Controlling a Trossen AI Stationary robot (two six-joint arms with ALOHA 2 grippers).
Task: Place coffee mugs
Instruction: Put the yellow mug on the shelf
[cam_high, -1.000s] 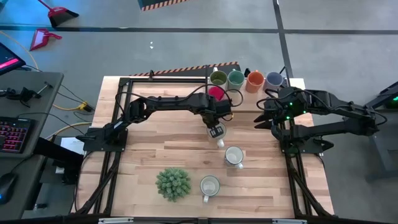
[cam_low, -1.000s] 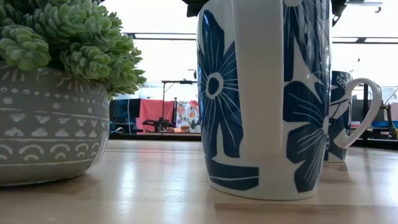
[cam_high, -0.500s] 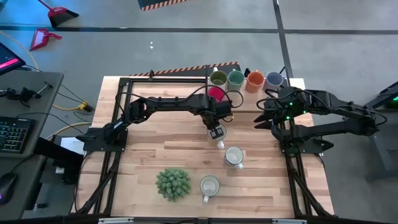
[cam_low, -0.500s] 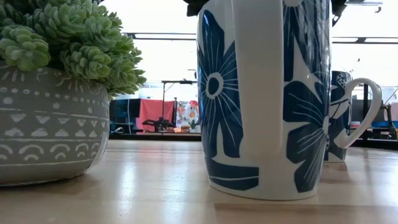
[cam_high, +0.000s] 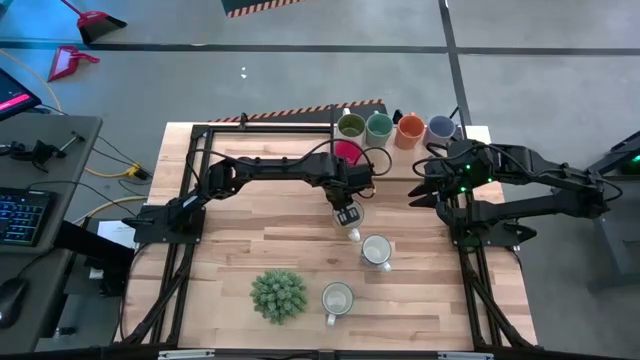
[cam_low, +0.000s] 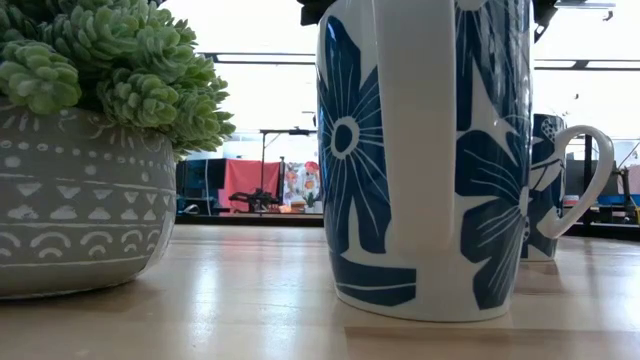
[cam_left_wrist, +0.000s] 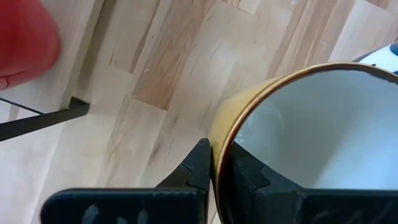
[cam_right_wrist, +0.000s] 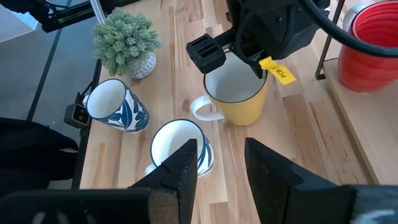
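Pale wooden plank worktop (cam_high: 260, 245) carries everything. Left arm reaches across mid-worktop; right arm waits near the right edge, its right gripper (cam_right_wrist: 221, 155) spread and empty, aimed at the mugs. Spiky green potted plant in a grey patterned pot (cam_high: 277, 295) sits near the front edge, off to the side, clear of the work. Four colour mugs (cam_high: 394, 127) line the back edge in a row, red mug (cam_high: 347, 151) just in front of them, likely the placed set. Two white mugs with blue flower print (cam_right_wrist: 115, 106) stand near the plant, not yet handled. Left gripper (cam_right_wrist: 233, 50) pinches the rim of the yellow ceramic mug with white inside (cam_right_wrist: 236, 93), one finger inside and one outside, probably to carry it upright.
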